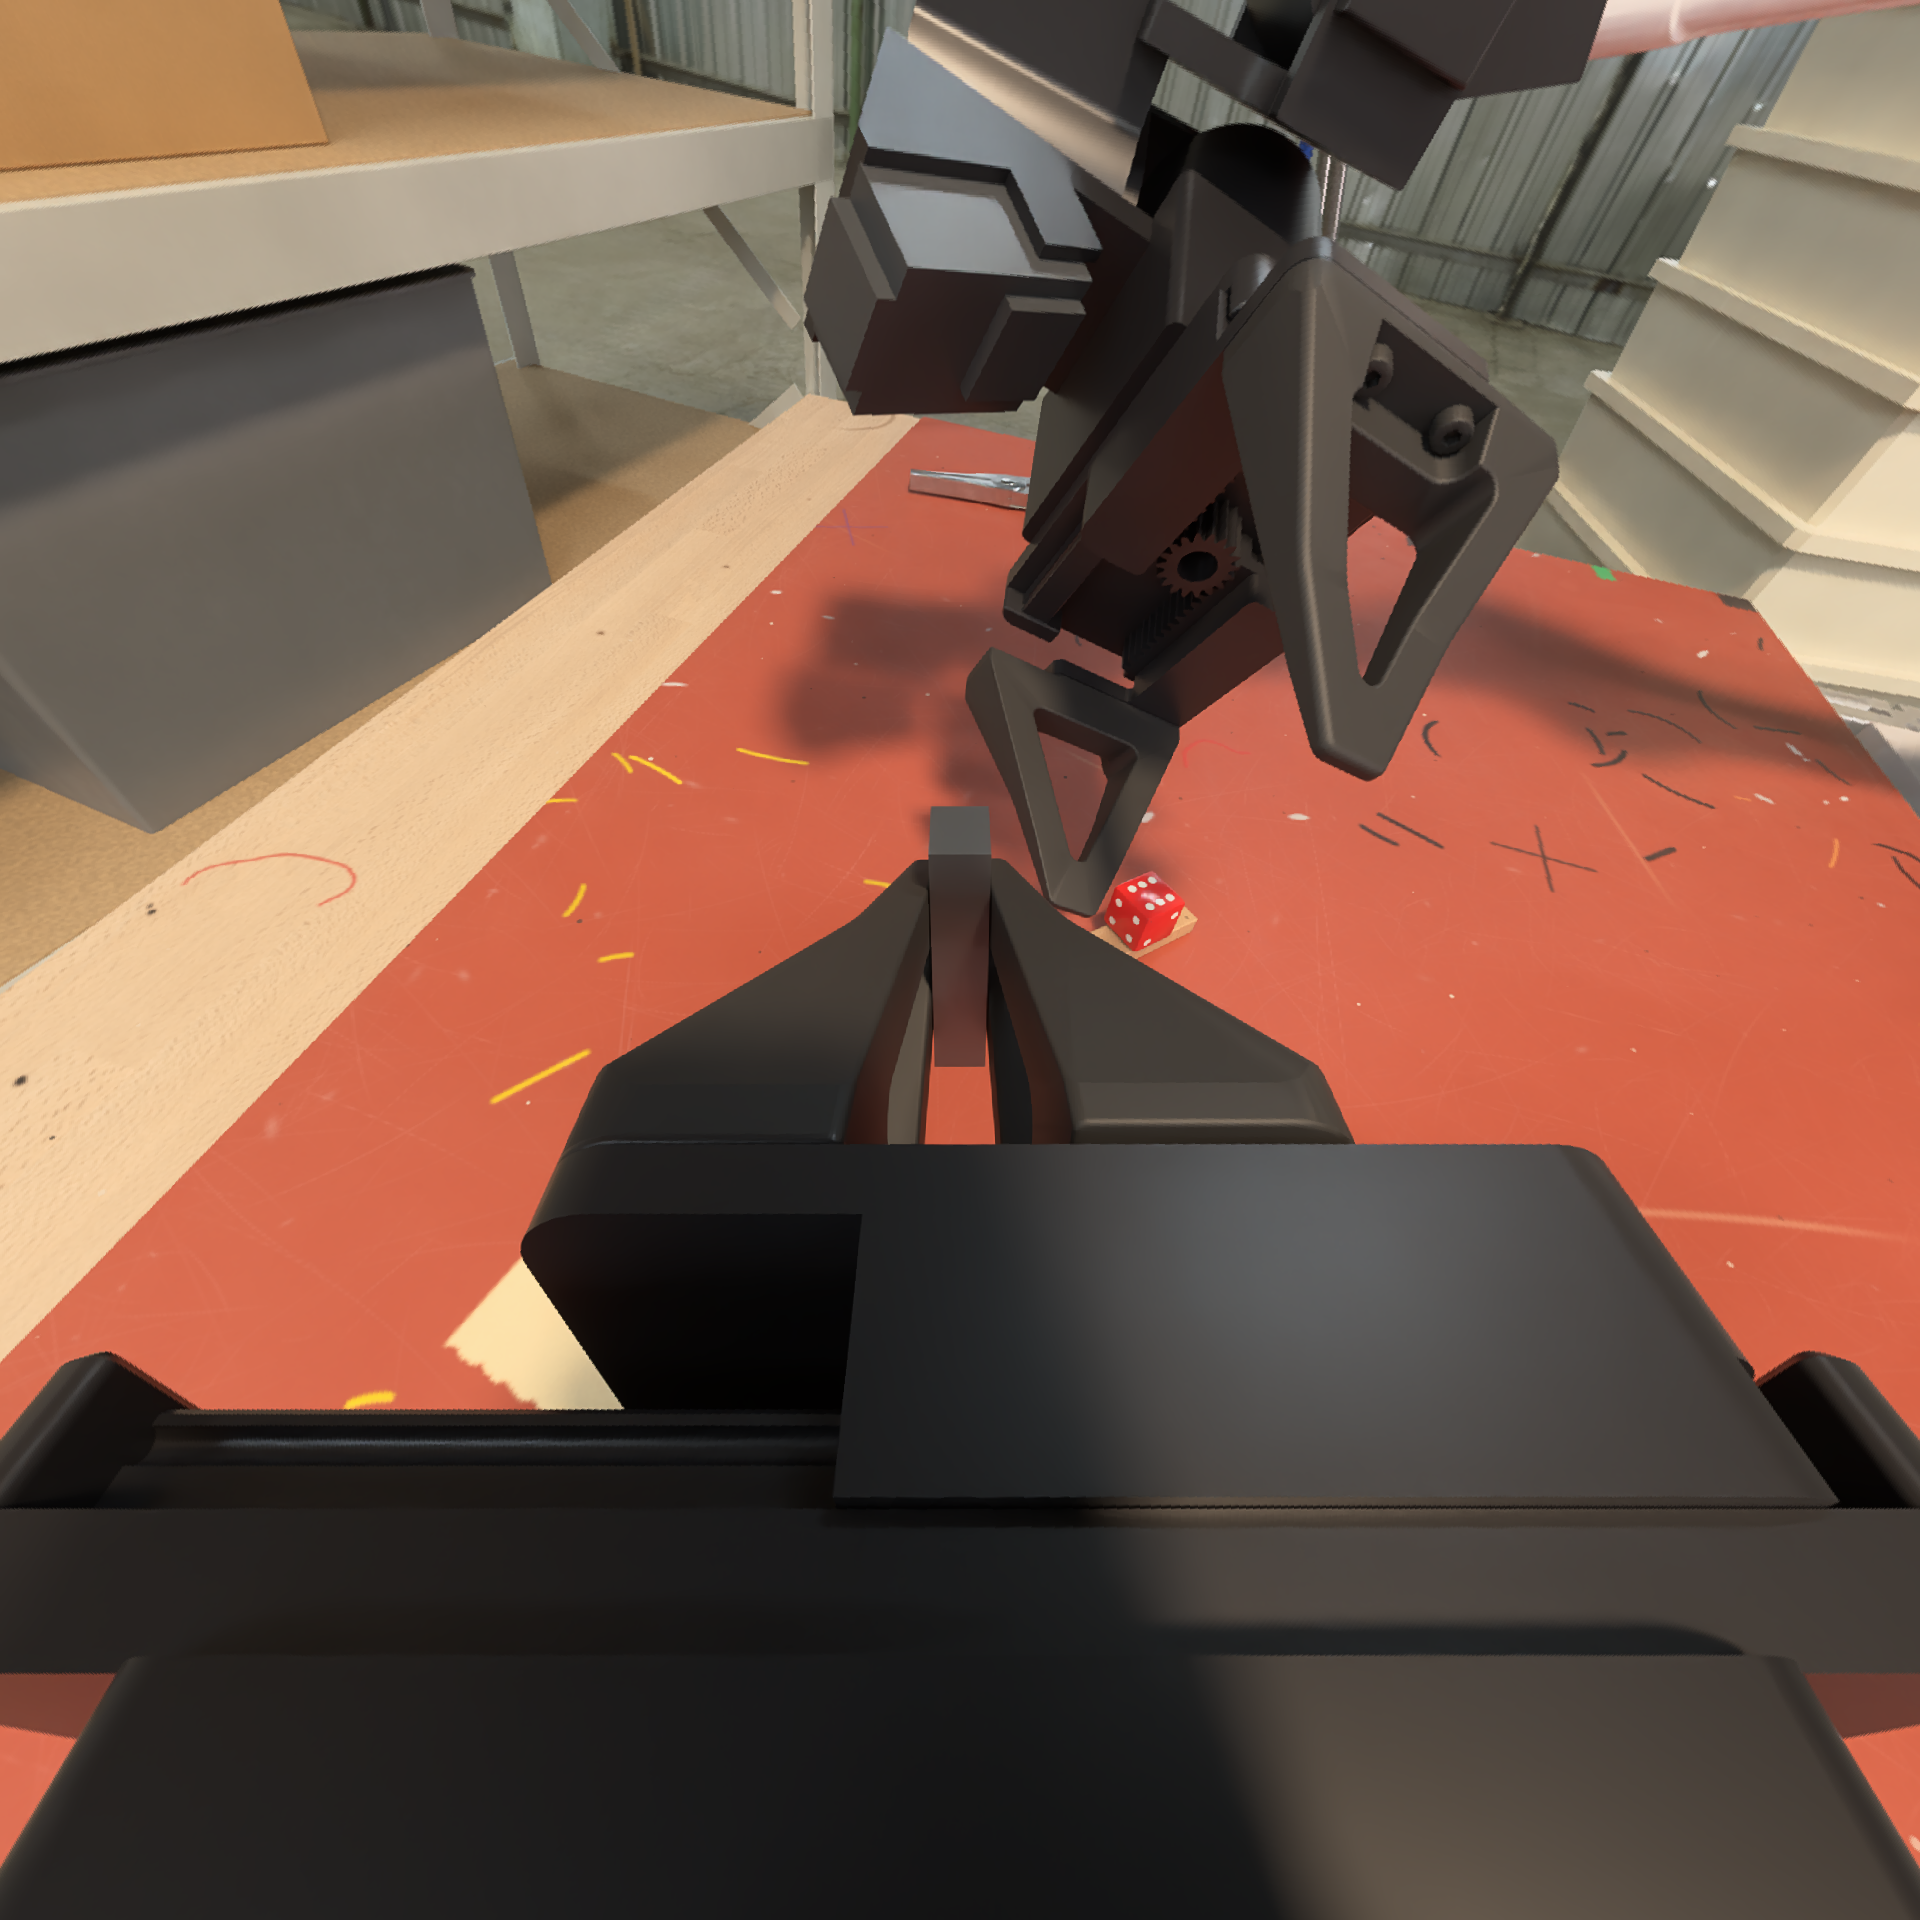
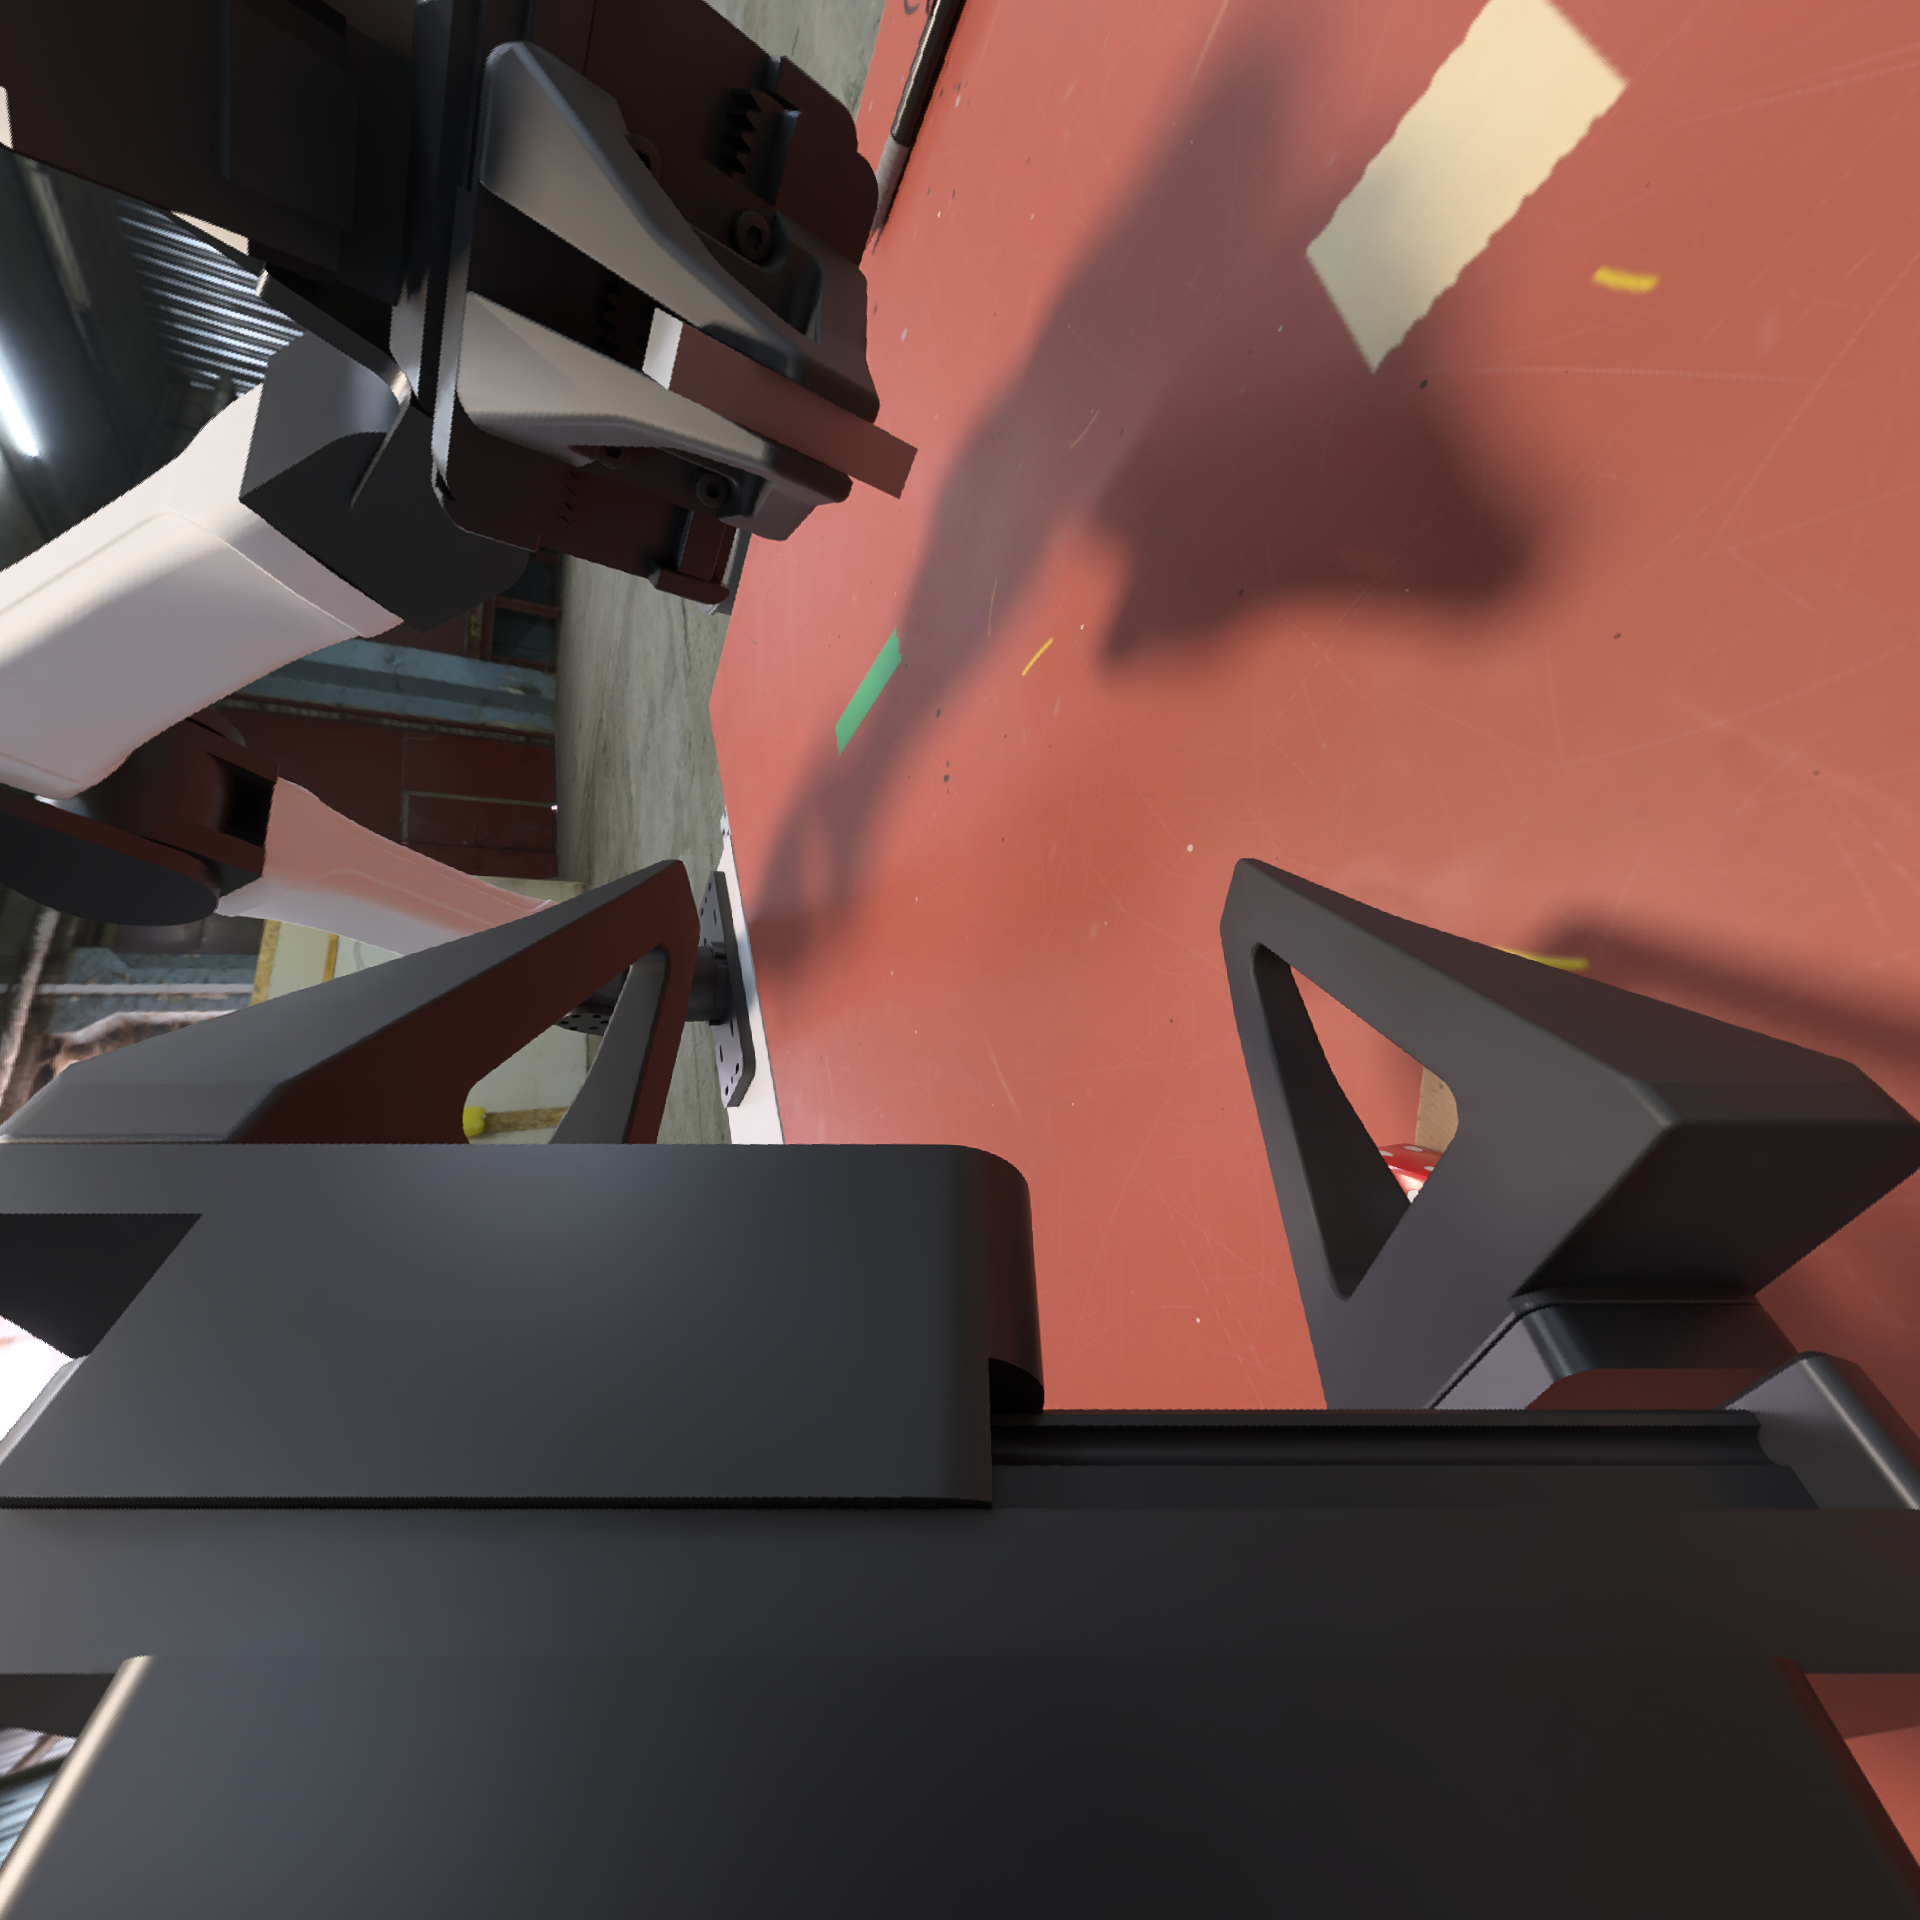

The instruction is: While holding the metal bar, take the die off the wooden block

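Left tool [image 1: 958,925] clamped on the metal bar [image 1: 958,935], held upright above the red desk [image 1: 1455,1091]. Right tool [image 1: 1216,831] spread wide, empty, one fingertip just beside the red die [image 1: 1141,907] at its 9 o'clock. Die sits on the wooden block [image 1: 1172,932].

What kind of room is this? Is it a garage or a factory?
Probably a warehouse or workshop. There is a metal shelf rack holding a cardboard box and a grey bin, corrugated metal walls behind, and a scuffed red workbench mat marked with pen lines.
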Controlling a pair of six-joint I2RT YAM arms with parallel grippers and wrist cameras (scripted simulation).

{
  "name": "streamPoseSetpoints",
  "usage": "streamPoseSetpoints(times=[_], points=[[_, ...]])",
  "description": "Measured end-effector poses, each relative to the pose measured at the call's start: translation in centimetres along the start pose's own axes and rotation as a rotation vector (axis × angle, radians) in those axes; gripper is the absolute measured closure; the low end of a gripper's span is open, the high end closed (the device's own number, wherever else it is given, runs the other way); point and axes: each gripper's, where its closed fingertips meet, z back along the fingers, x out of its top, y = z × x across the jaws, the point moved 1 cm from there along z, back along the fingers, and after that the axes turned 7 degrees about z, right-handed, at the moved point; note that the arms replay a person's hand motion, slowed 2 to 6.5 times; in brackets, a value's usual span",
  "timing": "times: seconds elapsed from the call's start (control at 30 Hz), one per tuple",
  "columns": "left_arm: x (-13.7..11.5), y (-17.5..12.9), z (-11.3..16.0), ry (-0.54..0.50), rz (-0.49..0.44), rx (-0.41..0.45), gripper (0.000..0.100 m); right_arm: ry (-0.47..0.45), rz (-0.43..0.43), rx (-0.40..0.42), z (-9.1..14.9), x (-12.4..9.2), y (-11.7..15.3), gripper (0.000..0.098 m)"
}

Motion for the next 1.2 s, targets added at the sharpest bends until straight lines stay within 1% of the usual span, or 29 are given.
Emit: streamPoseSetpoints(times=[0.33, 0.7, 1.2], points=[[-0.5, 0.5, 0.1, 0.010, -0.010, 0.042, 0.092, -0.014, 0.019, -0.031, 0.5, 0.3, -0.4, 0.0133], [-0.6, 0.9, 0.2, 0.017, -0.011, 0.069, 0.092, -0.036, 0.063, -0.072, 1.0, 0.9, -0.5, 0.0189], [-0.8, 1.6, 0.3, 0.027, -0.019, 0.101, 0.092, -0.079, 0.042, -0.085, 1.7, 1.0, -1.5, 0.0255]])
